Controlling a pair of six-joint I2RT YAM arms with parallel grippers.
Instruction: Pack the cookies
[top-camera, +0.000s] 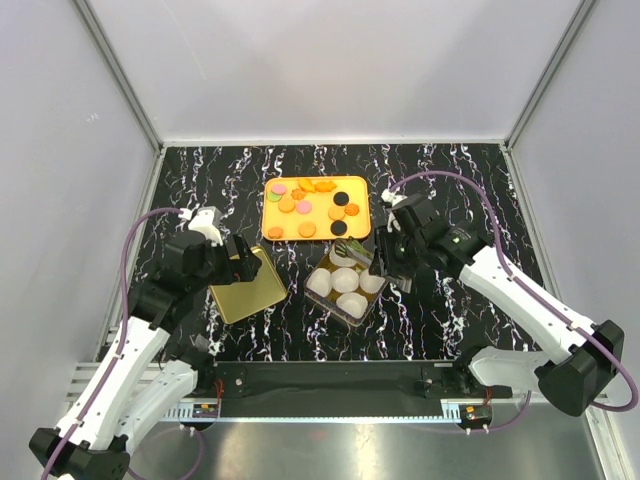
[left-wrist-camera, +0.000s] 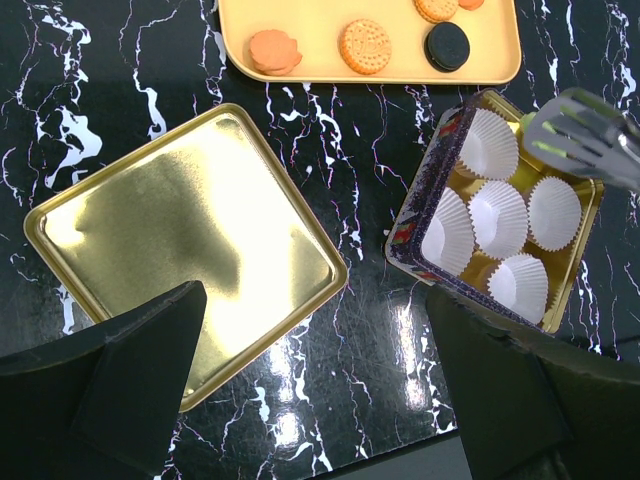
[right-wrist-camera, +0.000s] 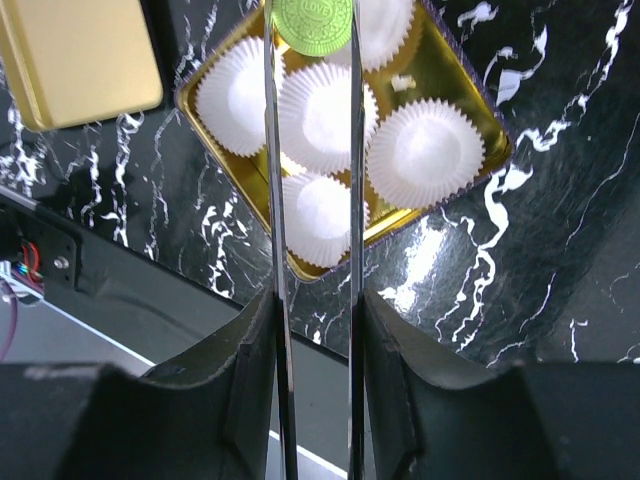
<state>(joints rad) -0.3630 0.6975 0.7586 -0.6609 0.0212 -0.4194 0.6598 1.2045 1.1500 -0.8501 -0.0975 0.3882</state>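
- the green cookie (right-wrist-camera: 312, 28) is pinched edge to edge between the tips of the metal tongs (right-wrist-camera: 352, 200). it hangs over the 12 o'clock end of the gold box (right-wrist-camera: 470, 110), above a white paper cup (right-wrist-camera: 385, 25).
- the other cookies (left-wrist-camera: 364, 45) lie on the orange tray (left-wrist-camera: 300, 70), at 12 o'clock from the box in the top view.
- the right pincer (right-wrist-camera: 313, 340) is clenched on the tongs. the left pincer (left-wrist-camera: 320, 400) is released and empty above the gold lid (left-wrist-camera: 180, 240), which lies at 9 o'clock from the box.
- to do this step well, i judge: centre the cookie over one cup, lower it until it is just above the paper, then ease the squeeze slowly so it drops flat.
- likely risk: the light cups could tip or slide if a blade brushes them, so keep both blades inside the cup's rim.
- box, lid and tray all rest on the black marbled surface (top-camera: 300, 330).
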